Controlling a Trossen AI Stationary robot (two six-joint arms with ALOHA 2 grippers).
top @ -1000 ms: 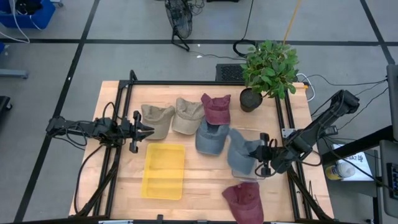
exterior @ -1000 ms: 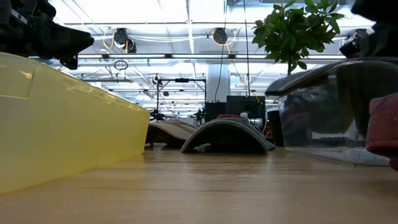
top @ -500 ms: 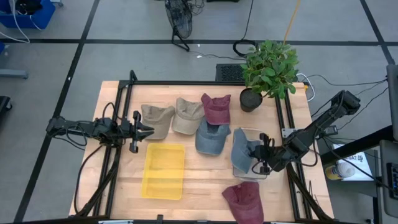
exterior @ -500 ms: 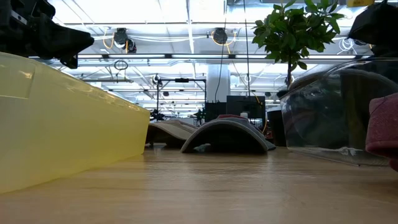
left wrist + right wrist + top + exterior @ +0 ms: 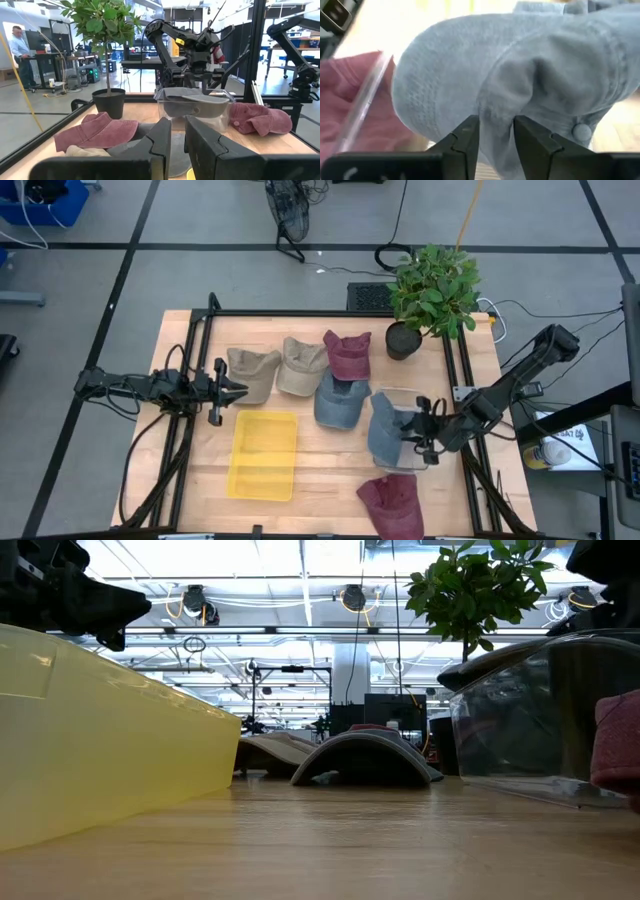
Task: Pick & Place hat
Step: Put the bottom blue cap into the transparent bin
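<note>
My right gripper (image 5: pixel 420 432) is part open and opening at a grey-blue hat (image 5: pixel 385 428) inside a clear plastic container (image 5: pixel 428 394) at the table's right. The hat also shows in the left wrist view (image 5: pixel 197 98) and fills the right wrist view (image 5: pixel 485 75). My left gripper (image 5: pixel 238 390) is part open and empty above the table's left, beside a tan hat (image 5: pixel 252 370). A yellow tray (image 5: pixel 265 455) lies at the near middle. My right gripper is opening around a bunched fold of the grey-blue hat's crown (image 5: pixel 496 112) between its two fingers, close to the top button (image 5: pixel 580 131). The fingers come at a slant from the table's right. The hat sits within the container walls; whether it rests on the bottom, I cannot tell.
Several other hats lie on the table: a beige one (image 5: pixel 300 365), a maroon one (image 5: pixel 347 352), a blue-grey one (image 5: pixel 337 402) and a maroon one (image 5: pixel 393 502) at the near edge. A potted plant (image 5: pixel 430 295) stands at the far right. Black frame rails run along both sides.
My right gripper has shifted slightly over the clear container with the grey-blue hat. The hat's outline has drawn in narrower.
</note>
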